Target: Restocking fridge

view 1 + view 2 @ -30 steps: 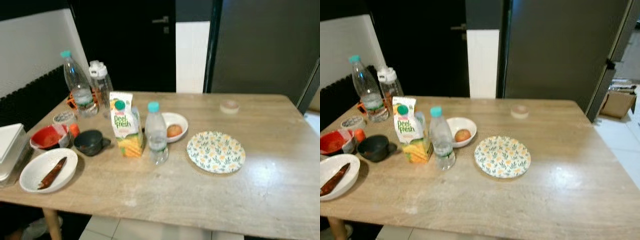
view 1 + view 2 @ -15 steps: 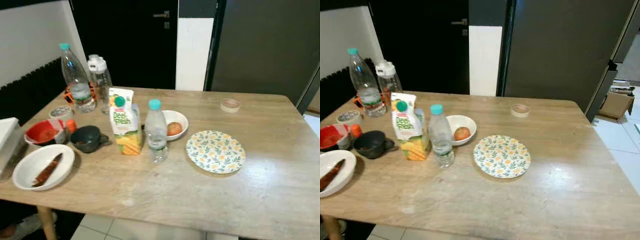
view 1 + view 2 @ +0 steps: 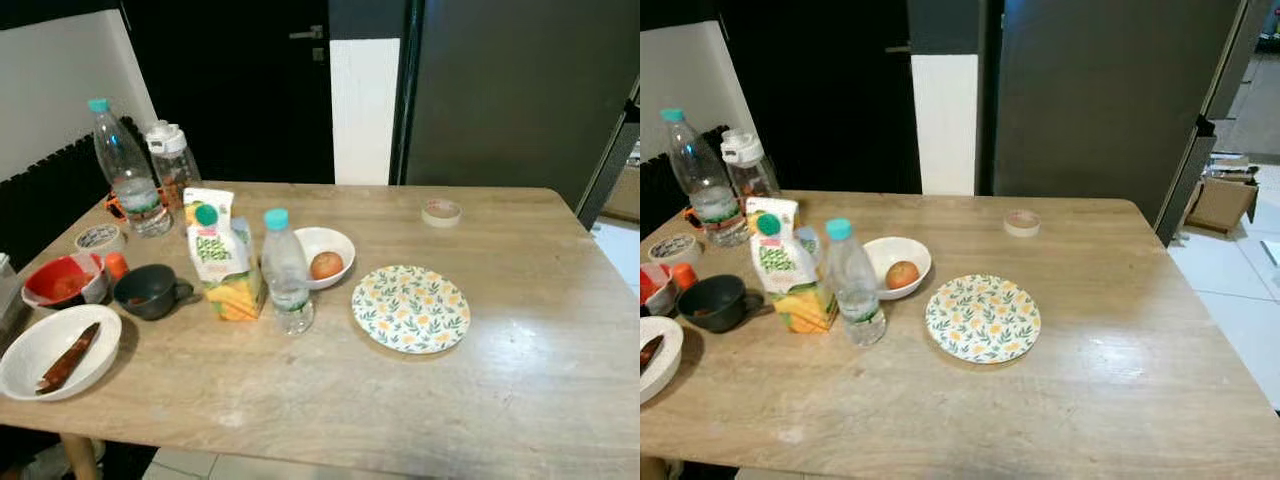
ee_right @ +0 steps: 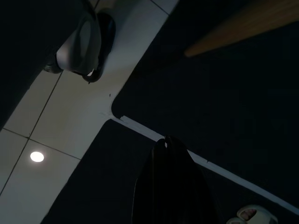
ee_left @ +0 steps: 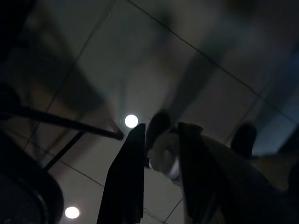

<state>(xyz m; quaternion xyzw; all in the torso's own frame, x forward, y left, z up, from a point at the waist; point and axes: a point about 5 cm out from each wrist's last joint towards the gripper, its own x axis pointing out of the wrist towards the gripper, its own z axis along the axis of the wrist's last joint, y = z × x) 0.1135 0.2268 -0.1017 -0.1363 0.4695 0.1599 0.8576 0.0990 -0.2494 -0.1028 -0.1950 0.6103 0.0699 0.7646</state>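
Observation:
On a wooden table (image 3: 300, 390) stand an orange juice carton (image 3: 222, 258) and, beside it, a small water bottle (image 3: 286, 272) with a teal cap. Behind them a white bowl (image 3: 322, 256) holds a round reddish fruit. Further back on the left are a large water bottle (image 3: 120, 168) and a clear sports bottle (image 3: 172, 160). A tall dark grey fridge (image 3: 1090, 100) rises beyond the table. Both arms hang low over the tiled floor: my left gripper (image 5: 161, 128) is open and empty, and my right gripper (image 4: 167, 140) is shut.
A floral plate (image 3: 410, 307) lies mid-table, with a tape roll (image 3: 441, 211) near the far edge. At the left are a dark mug (image 3: 148, 291), a red bowl (image 3: 60, 282) and a white bowl (image 3: 55, 350) holding a brown piece. A cardboard box (image 3: 1218, 203) sits on the floor.
The whole picture has shifted left, so the camera has swung right. Nothing on the table has moved.

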